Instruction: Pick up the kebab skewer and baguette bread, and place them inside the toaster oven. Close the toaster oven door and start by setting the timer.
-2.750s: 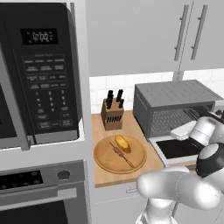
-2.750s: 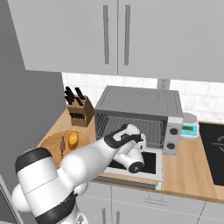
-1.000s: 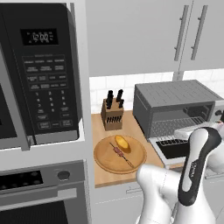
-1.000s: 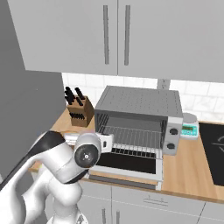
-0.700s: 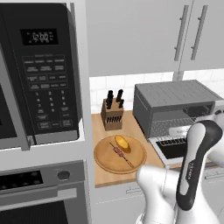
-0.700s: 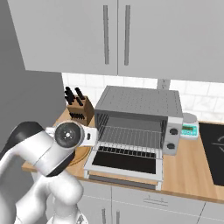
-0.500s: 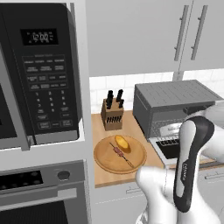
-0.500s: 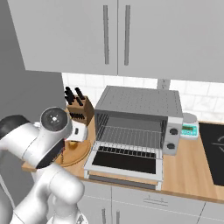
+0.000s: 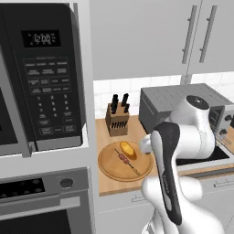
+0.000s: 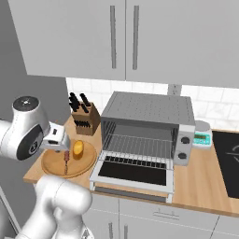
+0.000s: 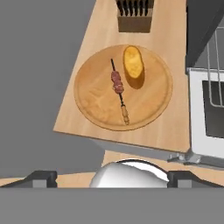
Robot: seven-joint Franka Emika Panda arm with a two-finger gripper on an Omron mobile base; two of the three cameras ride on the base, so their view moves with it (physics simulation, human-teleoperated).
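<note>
While the microwave (image 9: 43, 77) fills a tall grey cabinet at the far left, with a built-in oven (image 9: 43, 201) below it, a wooden counter (image 10: 205, 179) runs right from there under white wall cabinets (image 10: 123, 35) and a white tiled backsplash (image 10: 205, 100). On the counter's left end lies a round wooden board (image 11: 94, 103), with a knife block (image 10: 85, 119) just behind it. The skewer (image 11: 118, 90) lies on the board, and the baguette (image 11: 133, 62) rests just beside it on the side toward the toaster oven (image 10: 149, 121). That oven stands right of the board, its door (image 10: 133, 173) dropped flat open over the counter edge and the wire rack bare. A small scale (image 10: 203, 136) sits right of it, then a black cooktop (image 10: 228, 161). The gripper (image 10: 59, 144) hangs above the board, holding nothing; how far its fingers (image 11: 41, 178) are spread I cannot tell.
</note>
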